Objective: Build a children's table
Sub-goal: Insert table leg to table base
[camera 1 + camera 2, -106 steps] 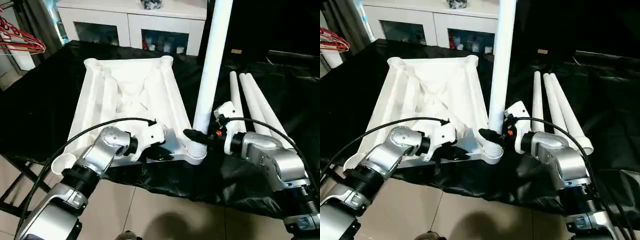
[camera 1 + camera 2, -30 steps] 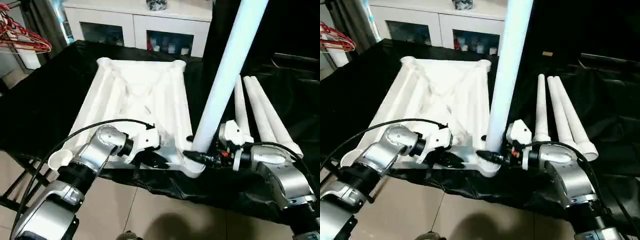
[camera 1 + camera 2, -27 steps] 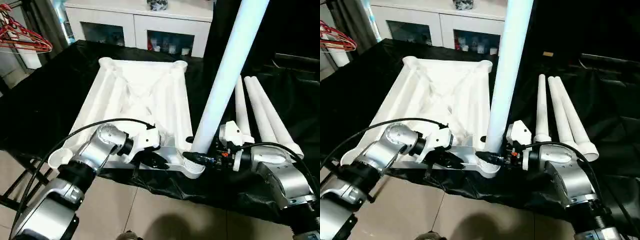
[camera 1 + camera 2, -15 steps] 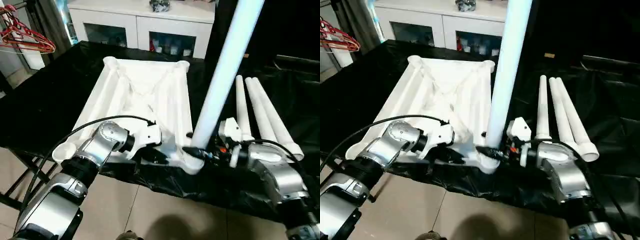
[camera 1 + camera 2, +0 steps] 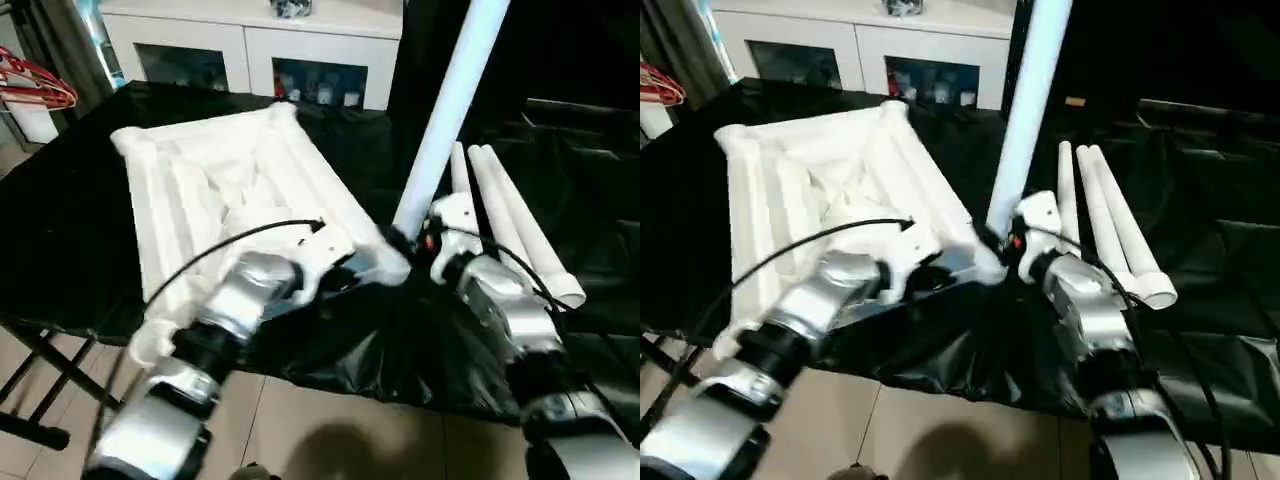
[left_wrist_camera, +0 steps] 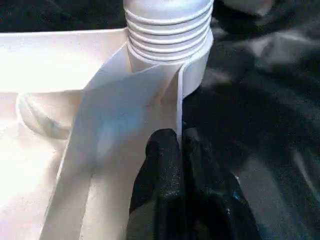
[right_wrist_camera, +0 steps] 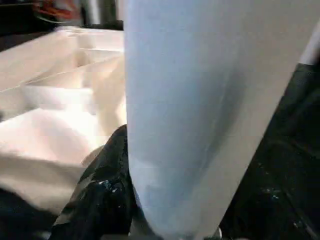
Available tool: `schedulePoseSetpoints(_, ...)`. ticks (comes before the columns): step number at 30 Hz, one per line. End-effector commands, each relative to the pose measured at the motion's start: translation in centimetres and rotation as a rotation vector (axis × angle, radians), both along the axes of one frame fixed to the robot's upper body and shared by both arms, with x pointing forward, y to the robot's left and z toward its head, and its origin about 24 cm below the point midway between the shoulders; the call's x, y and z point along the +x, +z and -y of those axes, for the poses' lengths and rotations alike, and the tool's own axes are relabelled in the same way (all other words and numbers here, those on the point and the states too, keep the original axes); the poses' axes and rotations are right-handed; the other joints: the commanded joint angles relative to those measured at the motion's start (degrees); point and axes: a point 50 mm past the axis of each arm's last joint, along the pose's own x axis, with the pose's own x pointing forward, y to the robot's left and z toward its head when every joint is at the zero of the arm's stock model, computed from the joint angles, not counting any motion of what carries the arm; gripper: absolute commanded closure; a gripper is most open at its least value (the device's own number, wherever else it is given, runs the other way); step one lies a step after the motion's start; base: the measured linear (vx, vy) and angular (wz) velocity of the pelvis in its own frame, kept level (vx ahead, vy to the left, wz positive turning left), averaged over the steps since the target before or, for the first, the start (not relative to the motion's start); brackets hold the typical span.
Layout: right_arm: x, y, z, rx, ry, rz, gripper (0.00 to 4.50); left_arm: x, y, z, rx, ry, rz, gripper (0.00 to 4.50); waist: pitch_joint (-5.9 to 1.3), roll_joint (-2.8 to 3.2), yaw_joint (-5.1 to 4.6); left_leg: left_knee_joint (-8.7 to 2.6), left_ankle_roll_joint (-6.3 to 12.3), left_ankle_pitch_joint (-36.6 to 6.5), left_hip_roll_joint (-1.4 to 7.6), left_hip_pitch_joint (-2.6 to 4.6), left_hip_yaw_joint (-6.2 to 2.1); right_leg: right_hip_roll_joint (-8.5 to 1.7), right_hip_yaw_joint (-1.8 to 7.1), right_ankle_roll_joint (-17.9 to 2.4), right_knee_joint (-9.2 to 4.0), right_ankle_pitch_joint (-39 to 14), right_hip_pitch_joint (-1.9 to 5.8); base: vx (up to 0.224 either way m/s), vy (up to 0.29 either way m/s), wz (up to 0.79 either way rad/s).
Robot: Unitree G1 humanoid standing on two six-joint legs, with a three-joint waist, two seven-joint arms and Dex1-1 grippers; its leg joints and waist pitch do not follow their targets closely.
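Both tools work at the near right corner of an upturned white plastic tabletop (image 5: pixel 215 185), which lies ribbed side up on a worktop (image 5: pixel 70 215) draped in black cloth. On the left arm, the left tool (image 6: pixel 181 145) has its two black fingers pressed together, pinching the thin upright edge wall of the tabletop just beside the corner socket (image 6: pixel 192 67). On the right arm, the right tool (image 5: pixel 402 243) has its fingers set around the base of a long white leg (image 5: pixel 450 100); one black finger (image 7: pixel 107 175) lies against the leg's side.

That leg stands nearly upright in the corner socket, leaning a little to the right, and its ridged lower end (image 6: pixel 167 30) sits in the socket's round collar. It rises past the top edge of the head views.

Three more white legs (image 5: pixel 510 215) lie side by side on the black cloth just to the right of the right arm, apart from the tabletop.

Beyond the worktop stands a white cabinet (image 5: pixel 250 50) with glass doors. Red clothes hangers (image 5: pixel 35 90) show at the far left edge.
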Motion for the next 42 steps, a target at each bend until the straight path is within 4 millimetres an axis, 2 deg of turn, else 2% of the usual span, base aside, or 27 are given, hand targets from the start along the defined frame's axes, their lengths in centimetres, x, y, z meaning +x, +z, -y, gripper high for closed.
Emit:
schedulePoseSetpoints(1,-1.9,-5.2,-0.4,-0.048,-0.01,-0.238,2.61,0.3,3.1,2.0,-0.104,-0.019,0.116,4.5,-3.15,-0.4,0.08,-4.31,4.35,-6.02,5.43,0.71,-2.27,-6.59,2.88,-16.11,-3.56,4.77,2.29,0.0,0.0,0.0)
schedulePoseSetpoints(4,-1.8,-5.4,-0.8,-0.035,-0.015,-0.243,2.61,0.0,2.9,2.5,-0.098,-0.009,0.116,4.5,-2.96,-0.27,0.06,-4.45,4.16,-7.87,5.46,0.86,-2.23,-6.65,2.98,-15.74,-3.99,1.1,2.12,0.0,0.0,0.0)
schedulePoseSetpoints(6,-1.7,-5.5,-1.0,-0.031,-0.018,-0.244,2.61,-0.2,2.8,2.6,-0.09,-0.011,0.114,4.5,-2.73,-0.15,-0.02,-4.83,2.95,-10.59,5.56,1.01,-2.32,-6.65,3.03,-15.21,-4.43,-3.15,1.97,0.0,0.0,0.0)
schedulePoseSetpoints(10,-1.7,-5.6,-1.3,-0.033,-0.019,-0.244,2.61,-0.4,2.7,2.4,-0.071,-0.029,0.116,4.5,-2.73,0.07,-0.3,-5.09,1.94,-11.72,5.66,1.0,-2.47,-6.67,3.1,-14.77,-4.43,-3.84,1.97,0.0,0.0,0.0)
schedulePoseSetpoints(13,-1.5,-5.4,-1.4,-0.04,-0.012,-0.23,2.61,-0.5,2.5,1.9,-0.05,-0.062,0.114,4.5,-2.83,0.19,-0.66,-5.04,1.99,-10.87,5.55,0.88,-2.46,-6.67,3.08,-14.92,-4.25,-1.62,2.04,0.0,0.0,0.0)
schedulePoseSetpoints(15,-1.5,-5.3,-1.4,-0.038,-0.01,-0.227,1.91,-0.6,2.5,1.8,-0.047,-0.068,0.112,4.5,-2.76,0.09,-0.93,-5.06,2.2,-10.75,5.49,0.86,-2.43,-6.6,3.08,-15.11,-4.25,-0.95,2.12,0.0,0.0,0.0)
schedulePoseSetpoints(17,-1.3,-5.0,-1.3,-0.024,-0.012,-0.215,1.91,-0.7,2.4,1.6,-0.038,-0.089,0.109,4.5,-2.87,0.22,-1.0,-5.01,2.19,-10.84,5.55,1.0,-2.45,-6.67,3.08,-15.47,-4.23,-1.12,2.08,0.0,0.0,0.0)
schedulePoseSetpoints(18,-1.2,-4.8,-1.3,-0.019,-0.009,-0.211,1.85,-0.7,2.4,1.4,-0.035,-0.099,0.11,4.5,-3.02,0.26,-0.65,-4.76,2.44,-9.88,5.56,1.01,-2.26,-6.83,3.12,-15.74,-4.18,0.3,2.08,0.0,0.0,0.0)
schedulePoseSetpoints(19,-1.2,-4.7,-1.3,-0.016,-0.007,-0.208,1.72,-0.8,2.4,1.4,-0.033,-0.105,0.111,4.5,-3.1,0.06,-0.72,-4.72,3.04,-7.97,5.54,0.87,-2.29,-6.54,3.02,-15.91,-3.73,3.22,2.28,0.0,0.0,0.0)
schedulePoseSetpoints(21,-1.1,-4.5,-1.4,-0.007,0.008,-0.199,1.56,-0.8,2.4,1.2,-0.029,-0.115,0.103,4.5,-3.16,0.27,-0.71,-4.47,4.14,-6.34,5.47,0.81,-2.24,-6.53,2.92,-16.14,-3.51,5.61,2.22,0.0,0.0,0.0)
schedulePoseSetpoints(22,-1.1,-4.3,-1.4,0.001,0.015,-0.194,1.4,-0.8,2.4,1.1,-0.028,-0.12,0.101,4.5,-3.19,0.23,-0.69,-4.4,4.44,-6.01,5.47,0.81,-2.21,-6.57,2.91,-16.28,-3.47,6.21,2.24,0.0,0.0,0.0)
schedulePoseSetpoints(25,-0.9,-3.9,-1.3,0.025,0.025,-0.175,1.33,-0.9,2.4,0.9,-0.025,-0.135,0.101,4.5,-3.36,0.24,-0.59,-4.14,5.52,-4.25,5.49,0.72,-2.19,-6.49,2.78,-16.81,-3.18,8.39,2.24,0.0,0.0,0.0)
schedulePoseSetpoints(26,-0.9,-3.8,-1.2,0.036,0.031,-0.169,1.09,-0.9,2.4,0.9,-0.025,-0.14,0.099,4.5,-3.75,0.25,-0.34,-3.67,6.37,-1.84,5.47,0.64,-2.09,-6.48,2.69,-17.38,-2.7,12.06,2.11,0.0,0.0,0.0)
schedulePoseSetpoints(27,-0.9,-3.5,-1.2,0.043,0.046,-0.158,0.97,-0.9,2.5,0.8,-0.024,-0.152,0.098,4.5,-3.72,0.2,-0.18,-3.57,6.79,-1.46,5.44,0.54,-2.03,-6.45,2.66,-17.31,-2.62,12.88,2.07,0.0,0.0,0.0)
schedulePoseSetpoints(28,-0.9,-3.5,-1.2,0.043,0.046,-0.158,0.97,-0.9,2.5,0.8,-0.024,-0.152,0.098,4.5,-3.7,0.13,-0.24,-3.53,7.12,-1.29,5.41,0.4,-2.06,-6.4,2.62,-17.31,-2.49,13.3,2.15,0.0,0.0,0.0)
schedulePoseSetpoints(29,-0.9,-3.2,-0.9,0.044,0.071,-0.147,0.89,-0.9,2.5,0.6,-0.018,-0.175,0.094,4.5,-3.6,0.33,-0.03,-3.55,7.54,-1.93,5.49,0.41,-2.06,-6.47,2.48,-17.28,-2.61,12.27,2.07,0.0,0.0,0.0)
schedulePoseSetpoints(32,-1.2,-2.7,-0.2,0.02,0.134,-0.129,0.84,-1.0,2.5,0.1,-0.005,-0.218,0.08,4.5,-3.65,0.43,0.22,-3.51,7.42,-2.03,5.6,0.5,-2.06,-6.36,2.39,-17.13,-2.52,11.69,2.05,0.0,0.0,0.0)
schedulePoseSetpoints(35,-1.4,-2.5,0.1,0.013,0.173,-0.121,0.84,-1.0,2.5,-0.1,0.0,-0.244,0.076,4.5,-3.81,0.58,1.07,-3.29,7.2,-1.7,5.79,0.73,-1.94,-6.37,2.31,-17.0,-2.4,12.43,1.88,0.0,0.0,0.0)
schedulePoseSetpoints(41,-2.7,-1.9,1.0,-0.024,0.345,-0.105,0.84,-1.4,2.2,-1.2,0.021,-0.36,0.053,4.5,-3.93,1.0,1.85,-2.91,7.25,-1.18,5.96,0.57,-1.9,-6.32,1.95,-16.99,-2.08,13.2,1.79,0.0,0.0,0.0)
schedulePoseSetpoints(42,-2.7,-1.9,1.0,-0.024,0.345,-0.105,0.84,-1.4,2.2,-1.2,0.021,-0.36,0.053,4.5,-3.96,0.93,2.02,-2.85,7.31,-1.18,5.96,0.54,-1.87,-6.32,1.93,-16.9,-2.08,13.34,1.85,0.0,0.0,0.0)
